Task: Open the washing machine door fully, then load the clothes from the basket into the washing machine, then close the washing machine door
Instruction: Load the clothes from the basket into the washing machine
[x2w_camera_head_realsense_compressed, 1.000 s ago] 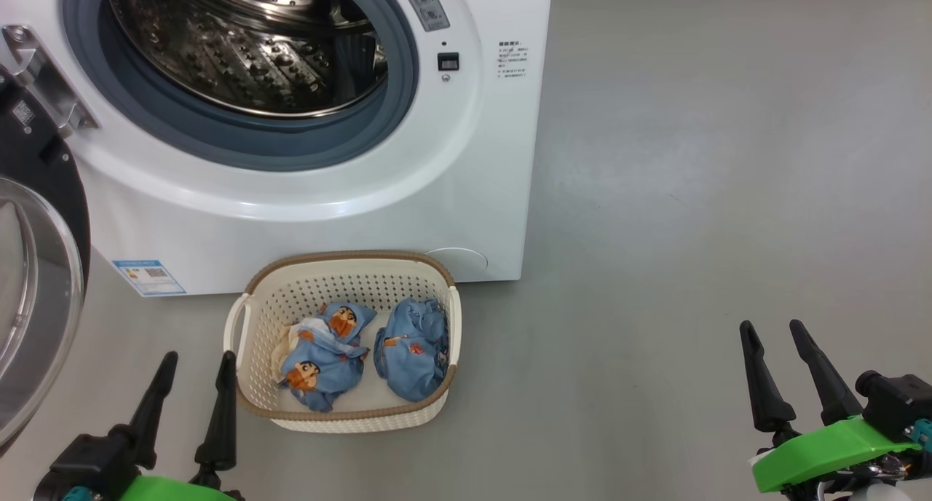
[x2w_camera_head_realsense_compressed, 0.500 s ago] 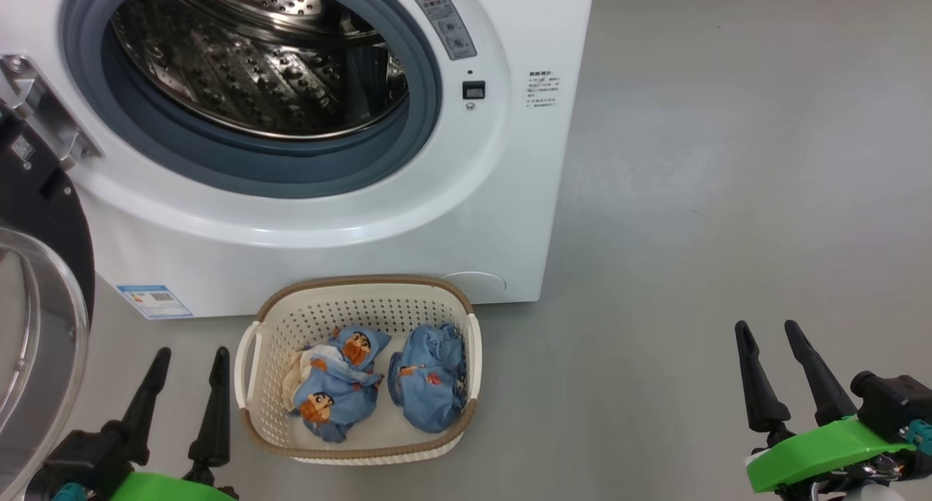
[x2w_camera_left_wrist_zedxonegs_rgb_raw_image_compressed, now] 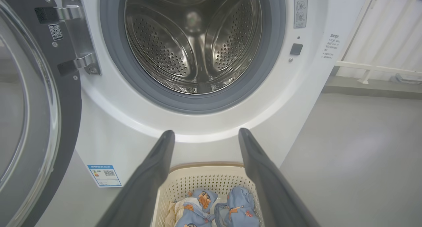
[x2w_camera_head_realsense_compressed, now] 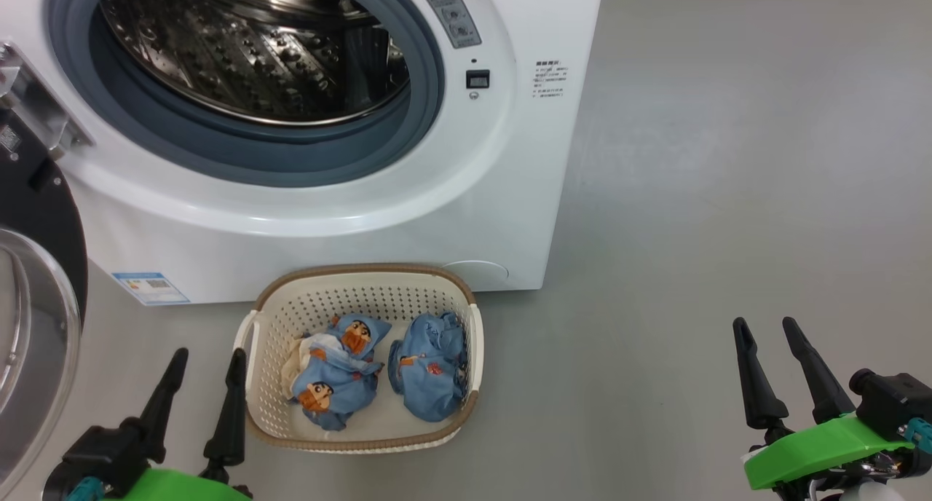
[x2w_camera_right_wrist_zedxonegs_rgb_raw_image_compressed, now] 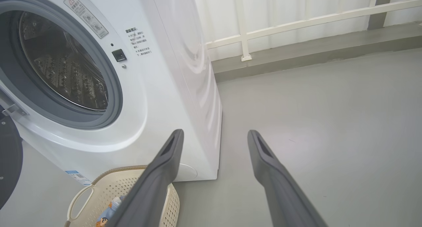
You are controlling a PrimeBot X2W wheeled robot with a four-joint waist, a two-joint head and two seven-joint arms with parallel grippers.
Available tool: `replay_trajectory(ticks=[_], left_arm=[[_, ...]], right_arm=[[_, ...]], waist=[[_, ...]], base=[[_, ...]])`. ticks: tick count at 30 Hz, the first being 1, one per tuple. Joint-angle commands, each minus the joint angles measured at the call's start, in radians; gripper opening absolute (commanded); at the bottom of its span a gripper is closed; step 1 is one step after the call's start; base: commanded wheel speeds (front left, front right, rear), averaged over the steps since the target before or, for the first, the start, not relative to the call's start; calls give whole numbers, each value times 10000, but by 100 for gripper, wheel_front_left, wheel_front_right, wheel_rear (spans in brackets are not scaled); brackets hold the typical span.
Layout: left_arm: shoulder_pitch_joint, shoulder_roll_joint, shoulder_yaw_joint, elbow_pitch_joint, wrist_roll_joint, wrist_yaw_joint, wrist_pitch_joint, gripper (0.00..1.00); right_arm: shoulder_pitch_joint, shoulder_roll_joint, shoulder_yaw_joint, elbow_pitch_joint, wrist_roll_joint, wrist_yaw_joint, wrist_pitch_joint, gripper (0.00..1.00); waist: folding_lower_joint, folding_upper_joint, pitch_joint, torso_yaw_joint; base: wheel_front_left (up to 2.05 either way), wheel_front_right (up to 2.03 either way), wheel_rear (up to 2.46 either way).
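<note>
The white washing machine (x2w_camera_head_realsense_compressed: 451,217) fills the upper left of the head view, its steel drum (x2w_camera_head_realsense_compressed: 247,49) exposed. The washing machine door (x2w_camera_head_realsense_compressed: 36,282) hangs swung out at the left edge, black rim and glass bowl showing. On the floor in front stands the cream basket (x2w_camera_head_realsense_compressed: 364,279), holding two light-blue clothes (x2w_camera_head_realsense_compressed: 335,377) (x2w_camera_head_realsense_compressed: 429,373) with cartoon faces. My left gripper (x2w_camera_head_realsense_compressed: 207,355) is open, just left of the basket's handle. Far to the right, over bare floor, my right gripper (x2w_camera_head_realsense_compressed: 764,325) is open. In the left wrist view the left gripper (x2w_camera_left_wrist_zedxonegs_rgb_raw_image_compressed: 204,133) frames the basket (x2w_camera_left_wrist_zedxonegs_rgb_raw_image_compressed: 204,177) and clothes (x2w_camera_left_wrist_zedxonegs_rgb_raw_image_compressed: 197,210).
Grey floor (x2w_camera_head_realsense_compressed: 692,231) spreads to the right of the machine. A white railing (x2w_camera_right_wrist_zedxonegs_rgb_raw_image_compressed: 296,22) and a low ledge run along the wall behind, seen in the right wrist view. A blue label sticker (x2w_camera_head_realsense_compressed: 149,288) sits low on the machine's front.
The head camera has shifted, so the machine and basket sit further right and lower in the picture. My left gripper still stands at about the same height beside the basket. Both grippers stay open.
</note>
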Motion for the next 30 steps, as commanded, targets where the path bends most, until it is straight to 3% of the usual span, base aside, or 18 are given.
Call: replay_trajectory(ticks=[1,18,30], left_arm=[[-478,152,290,-153,-93,6,-65,100],[-1454,-161,-916,1933,-836,6,-65,100],[-3792,85,-2874,4376,-1763,6,-65,100]], right_arm=[[-197,-101,177,-261,-1,56,-124,100],[-986,66,28,-580,-174,56,-124,100],[-2010,223,51,-928,-351,56,-124,100]], waist=[[0,0,91,21],[0,0,1753,-23],[0,0,3650,-360]], base=[[0,0,0],[0,0,0],[0,0,0]])
